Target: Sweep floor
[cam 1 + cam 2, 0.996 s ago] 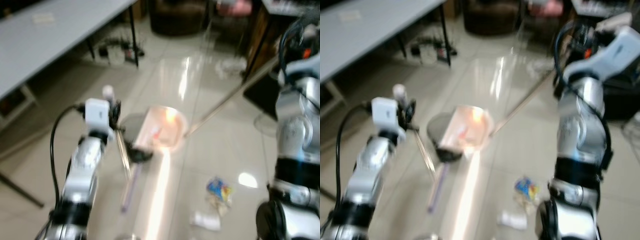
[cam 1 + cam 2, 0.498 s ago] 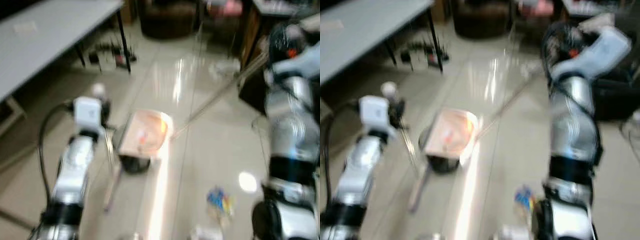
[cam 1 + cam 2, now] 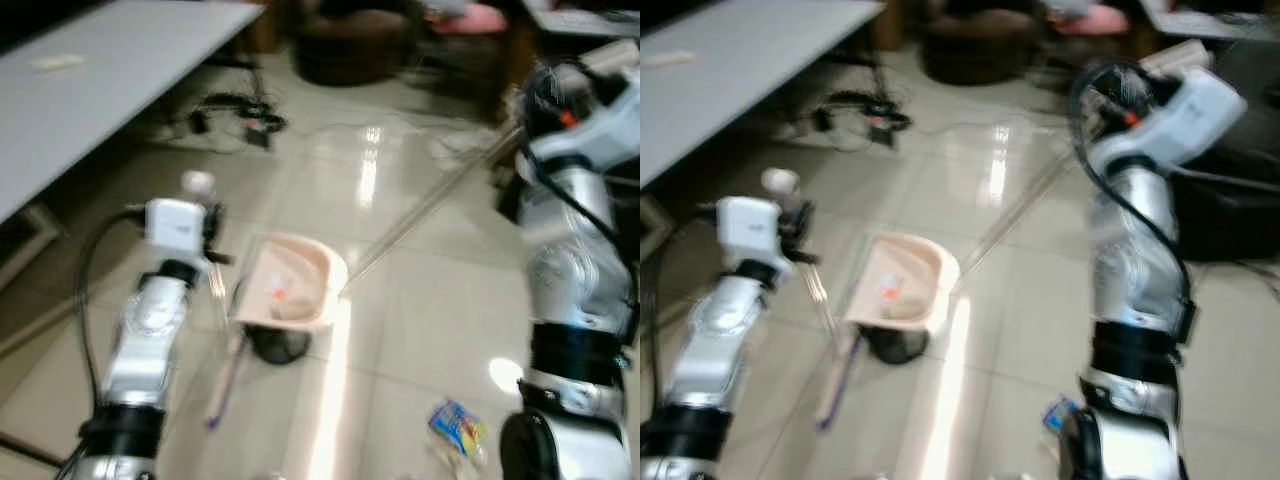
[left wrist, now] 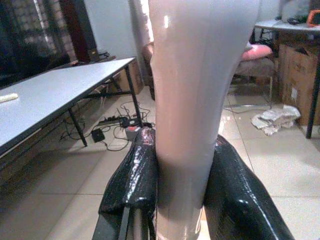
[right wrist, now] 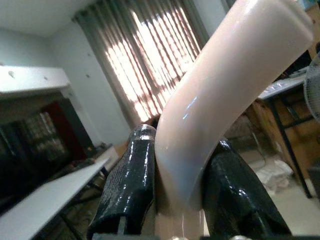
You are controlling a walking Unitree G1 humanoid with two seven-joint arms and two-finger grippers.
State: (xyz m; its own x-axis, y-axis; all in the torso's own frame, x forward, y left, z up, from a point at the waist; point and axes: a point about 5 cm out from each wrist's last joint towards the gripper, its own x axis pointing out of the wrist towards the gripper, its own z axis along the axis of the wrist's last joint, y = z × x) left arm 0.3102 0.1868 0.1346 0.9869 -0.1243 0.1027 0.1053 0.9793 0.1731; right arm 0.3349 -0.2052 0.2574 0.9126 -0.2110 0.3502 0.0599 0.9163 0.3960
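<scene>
Your left end effector (image 4: 182, 200) has its two black fingers (image 4: 132, 185) clamped on a pale, smooth handle (image 4: 192, 100) that rises straight up between them; in the head views that left end effector (image 3: 212, 262) sits just beside the pink dustpan (image 3: 290, 290), whose tray is raised off the tiled floor (image 3: 420, 300) immediately to its right, with a few small scraps inside; a dark round base (image 3: 275, 345) shows just below the tray, and a purple stick (image 3: 225, 385) lies on the floor nearer you than the end effector, running back toward your body; the frames are blurred, so you cannot tell exactly how the stick joins the pan

Your right end effector (image 5: 182, 190) is closed on a cream-coloured curved handle (image 5: 225, 100), gripped between both fingers (image 5: 127, 185) and bending away above them; in the head views your right arm (image 3: 1140, 200) is raised high on the right, and a long thin pole (image 3: 430, 205) slants from near it down across the floor to the dustpan's far edge

A blue and yellow wrapper (image 3: 457, 428) lies on the floor well below your right end effector, close to your body; beyond your left end effector, a grey worktop (image 3: 90, 80) stands with cables (image 3: 235, 110) tangled on the floor under it
</scene>
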